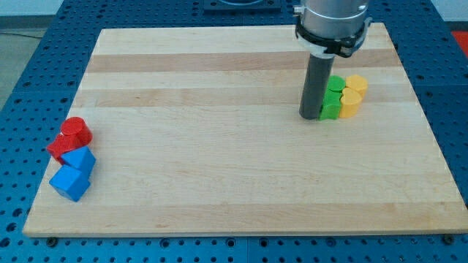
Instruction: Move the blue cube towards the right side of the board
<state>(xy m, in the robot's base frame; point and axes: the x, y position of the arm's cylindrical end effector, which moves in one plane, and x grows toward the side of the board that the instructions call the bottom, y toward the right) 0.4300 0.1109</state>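
Observation:
A blue cube (70, 183) lies near the board's left edge at the view's lower left. A second blue block (79, 158) touches it just above. A red cylinder (76, 132) and a red star-like block (60, 147) sit above those. My tip (310, 117) rests on the board at the view's upper right, far from the blue cube. It stands right against the left side of two green blocks (333, 97).
Two yellow blocks (354, 95) sit to the right of the green ones. The wooden board (234, 168) lies on a blue perforated table. The arm's grey wrist hangs over the board's top edge.

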